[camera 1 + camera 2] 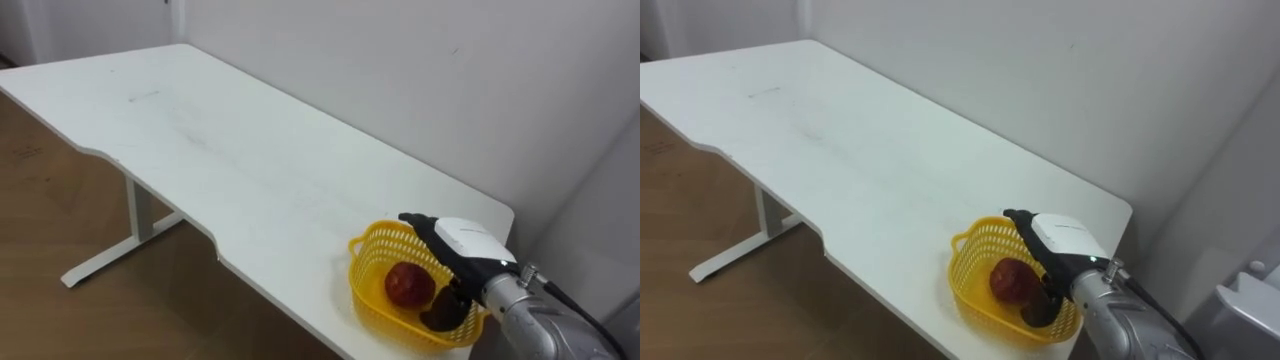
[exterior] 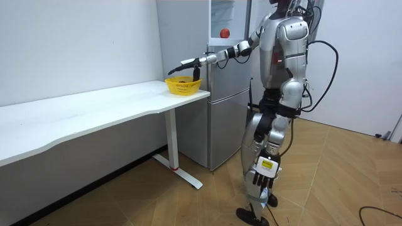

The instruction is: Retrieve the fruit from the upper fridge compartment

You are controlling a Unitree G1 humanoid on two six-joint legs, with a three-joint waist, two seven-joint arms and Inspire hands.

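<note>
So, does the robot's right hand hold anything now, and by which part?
Nothing, as far as it shows. The right hand hovers open over the yellow basket, fingers straight, thumb pointing down; the red apple lies loose inside.

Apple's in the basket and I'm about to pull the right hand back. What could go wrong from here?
1. The right hand hangs open over the basket, its thumb dipping inside beside the apple. Pulling back level could hook the rim and drag the basket.
2. The basket sits near the table's front edge and corner, so a small drag might tip it off. Lift first, then retract.
The left hand hangs idle.
</note>
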